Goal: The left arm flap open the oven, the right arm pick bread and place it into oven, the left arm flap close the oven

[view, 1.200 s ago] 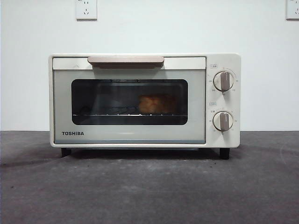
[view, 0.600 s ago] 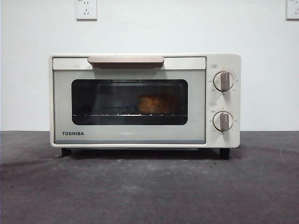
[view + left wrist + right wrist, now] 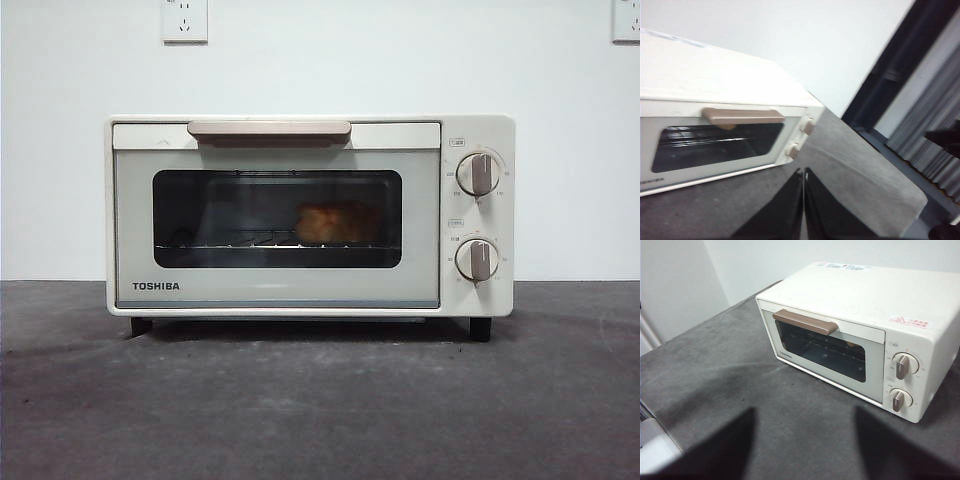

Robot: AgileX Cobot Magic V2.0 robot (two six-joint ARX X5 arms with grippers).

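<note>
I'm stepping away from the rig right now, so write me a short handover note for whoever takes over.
Left gripper: jaws shut, empty, pulled back from the oven on the table.
Right gripper: jaws wide open, empty, also back from the oven's front.
Bread: inside the oven on the wire rack, seen through the window, right of centre.
Oven door: shut, handle untouched by either gripper.
Done: door opened, bread placed, door closed.
Left: nothing of the task seems to remain; both arms look clear.
</note>
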